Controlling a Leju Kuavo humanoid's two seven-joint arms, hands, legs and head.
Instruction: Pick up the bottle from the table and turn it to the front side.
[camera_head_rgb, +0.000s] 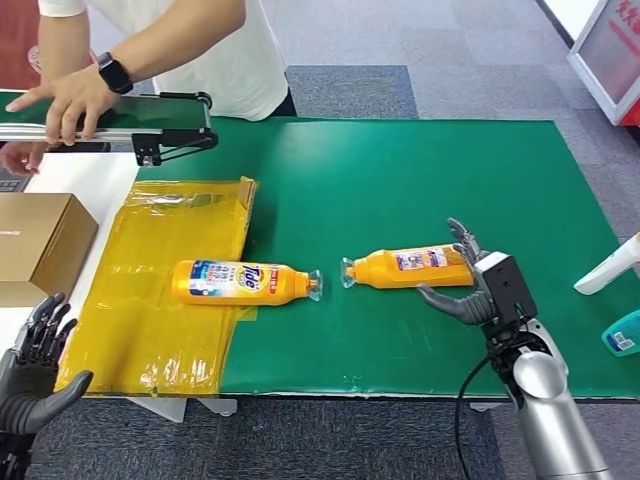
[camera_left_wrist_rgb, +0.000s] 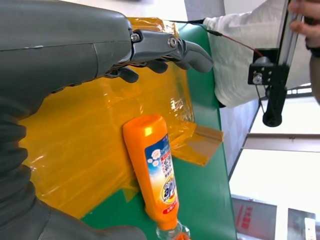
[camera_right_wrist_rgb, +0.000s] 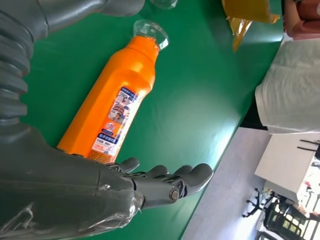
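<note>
Right hand (camera_head_rgb: 469, 280) spread at base end of right bottle (camera_head_rgb: 407, 268), fingers apart around it, firm grasp not discernible. Bottle lay flat on green mat (camera_head_rgb: 423, 180), back label up, cap facing second bottle (camera_head_rgb: 241, 281) on yellow sheet (camera_head_rgb: 151, 330). Left hand (camera_head_rgb: 34, 375) released, off table edge. Person's hand (camera_head_rgb: 72, 100) on conveyor rail (camera_head_rgb: 151, 115)

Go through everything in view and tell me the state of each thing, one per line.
Orange plastic bottle with Tide label: lying on yellow plastic sheet, front up.
Second orange plastic bottle: lying on green mat, back label up.
Left robot hand: open, empty.
Right robot hand: open around second bottle's base.
</note>
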